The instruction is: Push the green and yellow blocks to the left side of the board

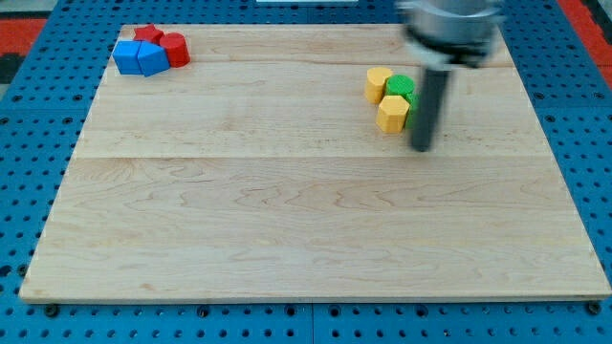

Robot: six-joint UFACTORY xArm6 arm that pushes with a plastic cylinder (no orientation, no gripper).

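Two yellow blocks sit at the board's upper right: one (379,84) at the top and one hexagonal (392,114) below it. A green block (402,88) lies between them on their right, and a second green piece beside the rod is mostly hidden. My tip (421,148) is just right of and slightly below the lower yellow block, close to the cluster's right side. I cannot tell whether the rod touches the blocks.
Two blue blocks (137,57) and two red blocks (164,44) are clustered at the upper left corner of the wooden board (287,210). A blue perforated table (29,115) surrounds the board.
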